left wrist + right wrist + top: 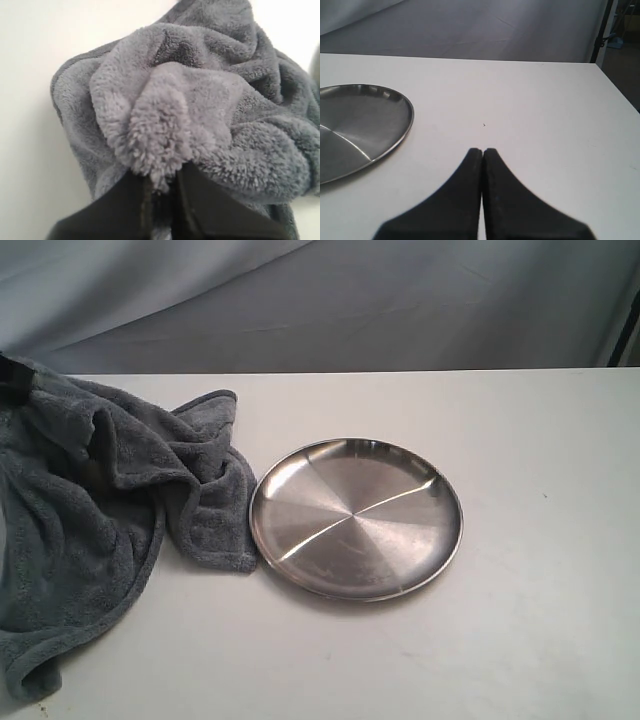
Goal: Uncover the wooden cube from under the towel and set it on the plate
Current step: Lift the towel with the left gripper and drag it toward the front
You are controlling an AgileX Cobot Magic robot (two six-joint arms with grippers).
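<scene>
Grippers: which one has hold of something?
The left gripper: its jaws pinch a fold of the grey towel. The right gripper is shut empty above the table.

- Towel [90, 510]: cut off by left edge of exterior view; full extent not shown.
- Space beneath towel: concealed by bunched folds; contents cannot be determined.
- Dark item [10, 380] at far-left edge: mostly cropped, part of the left gripper.
- Left gripper [161, 182]: tips buried in pinched fold of pile; finger bases cropped.
- Plate [360, 125]: partly cropped in right wrist view.
- Right gripper [483, 151]: finger bases cropped.
</scene>
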